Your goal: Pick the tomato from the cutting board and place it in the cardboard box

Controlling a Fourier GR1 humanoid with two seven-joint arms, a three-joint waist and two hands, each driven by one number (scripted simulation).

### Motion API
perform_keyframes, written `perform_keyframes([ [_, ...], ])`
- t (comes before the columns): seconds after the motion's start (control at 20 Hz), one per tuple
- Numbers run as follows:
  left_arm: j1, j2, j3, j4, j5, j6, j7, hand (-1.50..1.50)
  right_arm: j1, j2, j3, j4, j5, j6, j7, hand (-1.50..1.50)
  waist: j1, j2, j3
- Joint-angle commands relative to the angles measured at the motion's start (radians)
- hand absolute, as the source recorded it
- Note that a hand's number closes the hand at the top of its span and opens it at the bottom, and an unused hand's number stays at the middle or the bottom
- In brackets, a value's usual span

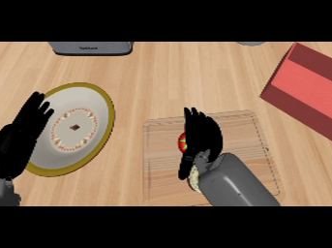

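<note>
One big red box [312, 92] is seen at the right, close to the board [240, 145]. A plate [100, 109] is laid at the left. The right hand [203, 138] is held over the board with fingers spread, not pinching. The left hand [22, 131] is kept open by the plate. The tomato [183, 141] is on the board, partly hidden under the right hand.
</note>
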Motion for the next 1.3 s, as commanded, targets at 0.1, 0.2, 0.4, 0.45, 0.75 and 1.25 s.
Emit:
perform_keyframes([
  [0.1,0.005,-0.004,0.031,-0.015,0.010,-0.023,0.031,0.00,-0.049,0.010,-0.067,0.091,0.030,0.000,0.018,-1.50,0.001,0.000,0.000],
  [0.2,0.060,-0.012,0.015,-0.155,0.010,-0.004,0.103,0.00,-0.029,0.010,-0.020,0.060,0.025,-0.029,0.040,1.50,0.004,-0.001,0.000],
  [0.4,-0.010,-0.060,-0.006,-0.085,-0.058,0.043,0.091,0.00,0.067,-0.033,-0.003,-0.024,0.103,-0.011,-0.071,1.50,-0.005,-0.001,0.000],
  [0.45,0.026,-0.029,0.053,-0.048,-0.006,-0.039,0.043,0.00,-0.056,0.010,-0.018,0.096,0.080,-0.060,-0.066,1.50,0.003,0.000,0.000],
  [0.75,-0.030,-0.072,0.016,-0.017,-0.067,-0.023,0.049,0.00,-0.088,0.010,-0.018,0.186,0.084,-0.088,-0.131,1.50,0.002,0.001,0.000],
  [1.25,0.045,-0.054,0.056,-0.037,-0.048,-0.049,0.025,0.00,0.211,-0.522,0.014,-0.257,-0.015,0.114,-0.731,1.50,-0.031,-0.009,0.001],
])
